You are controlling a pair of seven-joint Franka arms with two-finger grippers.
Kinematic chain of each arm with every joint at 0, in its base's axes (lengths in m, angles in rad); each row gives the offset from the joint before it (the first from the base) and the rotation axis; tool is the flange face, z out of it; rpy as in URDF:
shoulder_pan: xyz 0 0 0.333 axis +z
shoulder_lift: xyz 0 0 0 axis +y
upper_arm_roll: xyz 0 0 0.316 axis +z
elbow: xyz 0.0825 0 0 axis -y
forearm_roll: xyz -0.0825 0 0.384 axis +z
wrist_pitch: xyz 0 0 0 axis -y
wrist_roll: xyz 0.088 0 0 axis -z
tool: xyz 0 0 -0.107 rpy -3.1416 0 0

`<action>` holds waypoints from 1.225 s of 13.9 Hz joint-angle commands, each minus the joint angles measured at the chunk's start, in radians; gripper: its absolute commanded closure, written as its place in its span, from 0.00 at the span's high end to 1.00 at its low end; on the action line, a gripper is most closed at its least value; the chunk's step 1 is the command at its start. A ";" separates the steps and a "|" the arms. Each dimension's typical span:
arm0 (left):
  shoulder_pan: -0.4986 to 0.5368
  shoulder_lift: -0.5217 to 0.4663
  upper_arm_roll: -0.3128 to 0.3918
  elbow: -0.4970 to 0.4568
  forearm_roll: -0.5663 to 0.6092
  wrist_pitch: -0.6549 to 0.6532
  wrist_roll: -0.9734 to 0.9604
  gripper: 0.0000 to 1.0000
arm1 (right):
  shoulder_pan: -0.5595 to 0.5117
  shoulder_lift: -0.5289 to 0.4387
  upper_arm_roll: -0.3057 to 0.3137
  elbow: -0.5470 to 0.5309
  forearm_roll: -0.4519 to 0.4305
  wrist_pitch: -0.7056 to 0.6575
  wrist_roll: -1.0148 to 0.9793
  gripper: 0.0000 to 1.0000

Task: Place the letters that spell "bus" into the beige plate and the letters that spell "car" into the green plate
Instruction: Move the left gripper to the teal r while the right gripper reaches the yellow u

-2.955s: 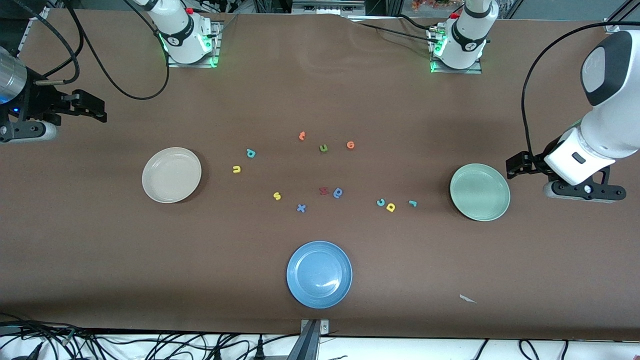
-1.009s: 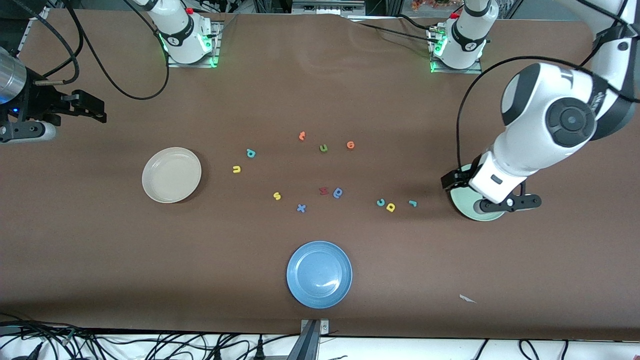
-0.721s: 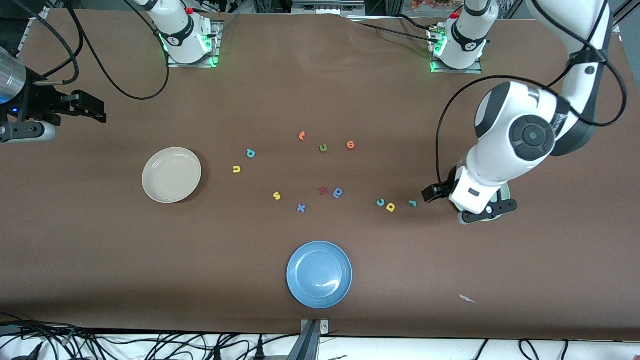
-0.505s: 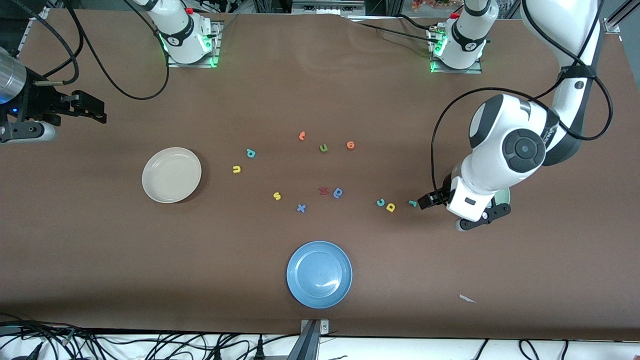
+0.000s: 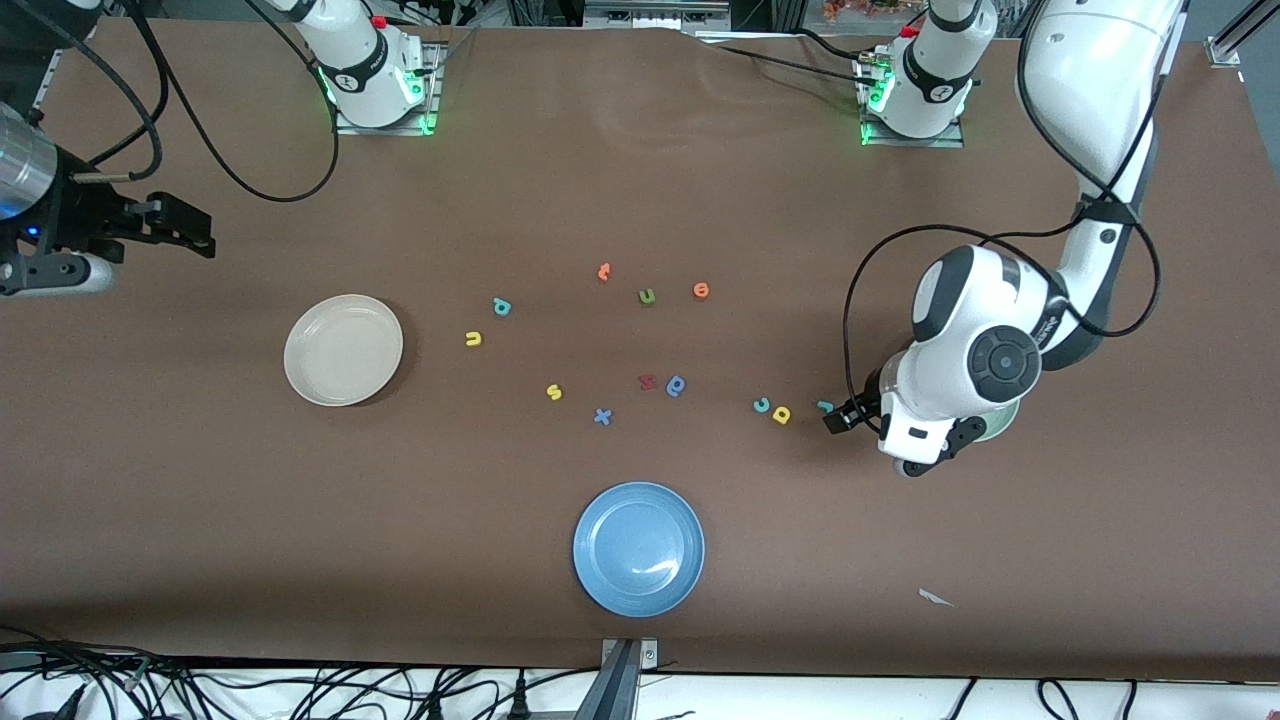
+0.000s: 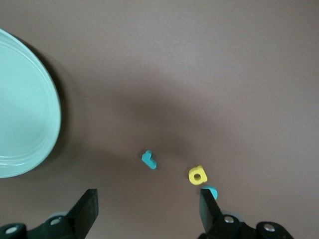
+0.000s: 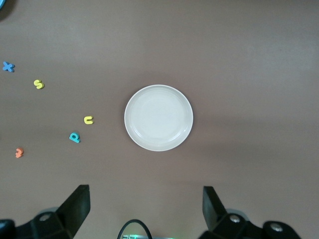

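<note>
The teal "r" (image 5: pixel 825 405) (image 6: pixel 149 160), yellow "a" (image 5: pixel 781 414) (image 6: pixel 197 175) and teal "c" (image 5: pixel 761 405) (image 6: pixel 210 191) lie on the table beside the green plate (image 5: pixel 1003 420) (image 6: pixel 25 99), which the left arm mostly hides in the front view. My left gripper (image 5: pixel 848 421) (image 6: pixel 149 209) hangs open well above the table by the "r", with nothing between its fingers. The teal "b" (image 5: pixel 502 307) (image 7: pixel 74 138), yellow "u" (image 5: pixel 473 339) (image 7: pixel 88 120) and yellow "s" (image 5: pixel 554 392) (image 7: pixel 39 84) lie near the empty beige plate (image 5: pixel 343 349) (image 7: pixel 158 117). My right gripper (image 5: pixel 185 228) (image 7: pixel 145 209) waits open at its end of the table.
A blue plate (image 5: pixel 638 548) sits nearest the front camera. Mid-table lie an orange letter (image 5: pixel 604 271), a green "u" (image 5: pixel 647 296), an orange "o" (image 5: pixel 701 290), a red letter (image 5: pixel 647 381), a dark blue rounded letter (image 5: pixel 677 385) and a blue "x" (image 5: pixel 602 416). A paper scrap (image 5: pixel 935 598) lies near the front edge.
The left arm has swung from over the green plate toward the "r" and come lower. The right gripper has barely shifted. No letter has moved.
</note>
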 commanded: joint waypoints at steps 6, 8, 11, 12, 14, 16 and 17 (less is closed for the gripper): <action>0.001 0.010 -0.001 -0.157 -0.029 0.218 -0.059 0.89 | 0.049 0.058 0.011 0.029 0.009 0.018 0.012 1.00; -0.010 0.028 -0.001 -0.157 -0.027 0.220 -0.066 0.88 | 0.054 0.076 0.011 0.029 0.012 0.038 0.007 1.00; -0.016 0.058 -0.001 -0.157 -0.018 0.221 -0.080 0.78 | 0.101 0.130 0.012 0.029 0.013 0.055 0.045 1.00; -0.016 0.062 -0.001 -0.159 -0.016 0.233 -0.080 0.76 | 0.110 0.143 0.012 0.023 0.016 0.078 0.073 1.00; -0.016 0.070 -0.001 -0.159 -0.016 0.241 -0.080 0.72 | 0.121 0.144 0.020 -0.061 0.036 0.194 0.110 1.00; -0.016 0.088 -0.001 -0.159 -0.013 0.264 -0.082 0.69 | 0.121 0.134 0.061 -0.169 0.038 0.314 0.147 1.00; -0.014 0.087 -0.001 -0.160 -0.013 0.266 -0.082 0.69 | 0.121 0.125 0.078 -0.218 0.038 0.374 0.174 1.00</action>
